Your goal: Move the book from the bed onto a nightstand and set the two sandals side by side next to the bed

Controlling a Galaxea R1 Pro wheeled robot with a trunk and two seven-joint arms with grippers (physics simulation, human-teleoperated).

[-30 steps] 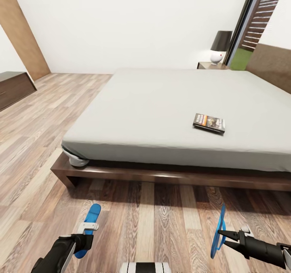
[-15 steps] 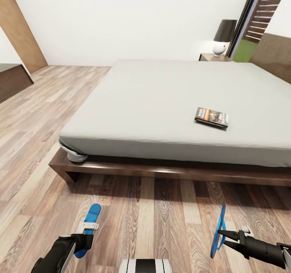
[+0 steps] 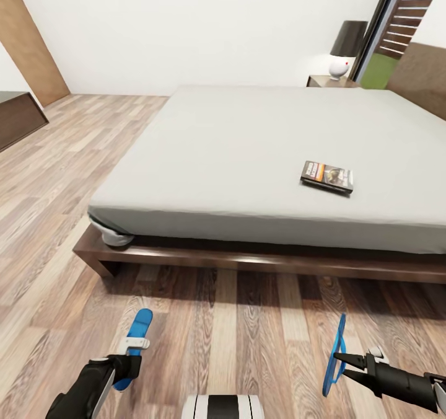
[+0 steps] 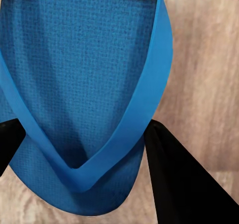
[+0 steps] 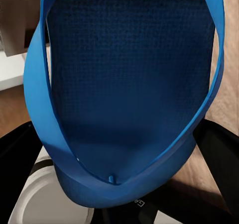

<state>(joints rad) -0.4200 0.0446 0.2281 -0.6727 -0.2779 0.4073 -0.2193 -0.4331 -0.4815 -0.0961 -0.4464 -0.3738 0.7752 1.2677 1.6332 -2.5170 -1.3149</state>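
Both grippers were clamped on sandals in front of the bed (image 3: 186, 259): my left gripper (image 3: 127, 364) pinched one blue sandal (image 3: 133, 344) lying flat above the wood floor (image 3: 248, 344), my right gripper (image 3: 342, 364) pinched the other sandal (image 3: 337, 354) turned on edge. Farther off, the book (image 3: 327, 176) lay on the mattress near the bed's front edge. Beyond the bed stood a nightstand (image 3: 331, 81) with a lamp (image 3: 344, 50).

Head high, wrists close (sandals (image 3: 137, 338) shared)
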